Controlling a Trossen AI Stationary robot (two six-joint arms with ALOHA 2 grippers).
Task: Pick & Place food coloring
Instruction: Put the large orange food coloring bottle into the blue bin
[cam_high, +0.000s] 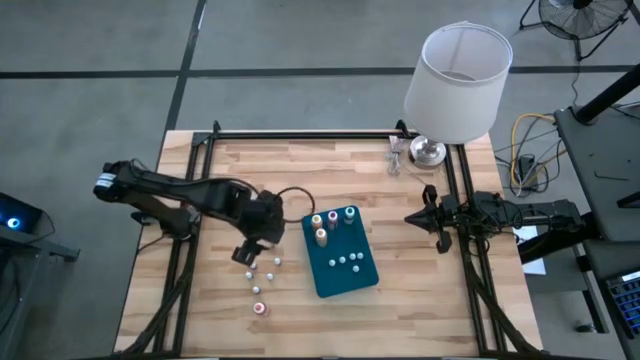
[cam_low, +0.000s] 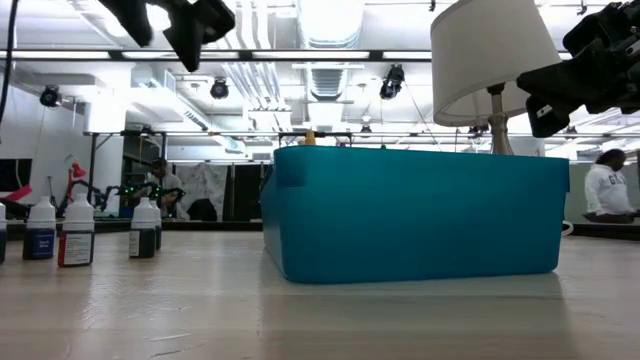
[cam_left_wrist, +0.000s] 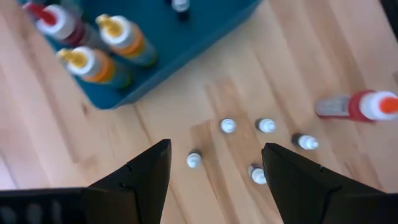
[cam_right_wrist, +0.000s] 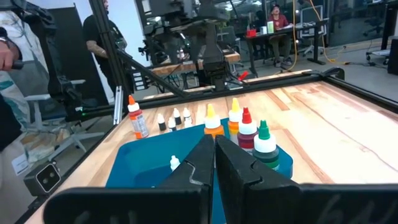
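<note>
The teal tray (cam_high: 345, 272) sits mid-table and holds several taller food coloring bottles (cam_high: 332, 216) at its far end and small white-capped ones (cam_high: 346, 261). Several small bottles (cam_left_wrist: 228, 126) stand on the wood left of the tray, with an orange-topped red bottle (cam_left_wrist: 354, 106) nearer the near edge. My left gripper (cam_left_wrist: 214, 149) hovers open above these loose bottles (cam_high: 268, 272) and touches none. My right gripper (cam_high: 425, 218) waits shut, right of the tray, above the table (cam_right_wrist: 214, 149).
A white-shaded lamp (cam_high: 457, 80) stands at the table's far right corner, with its bundled clear cord beside its base. A black frame rail (cam_high: 300, 135) runs along the far edge and the sides. People show in the room beyond (cam_right_wrist: 102, 37).
</note>
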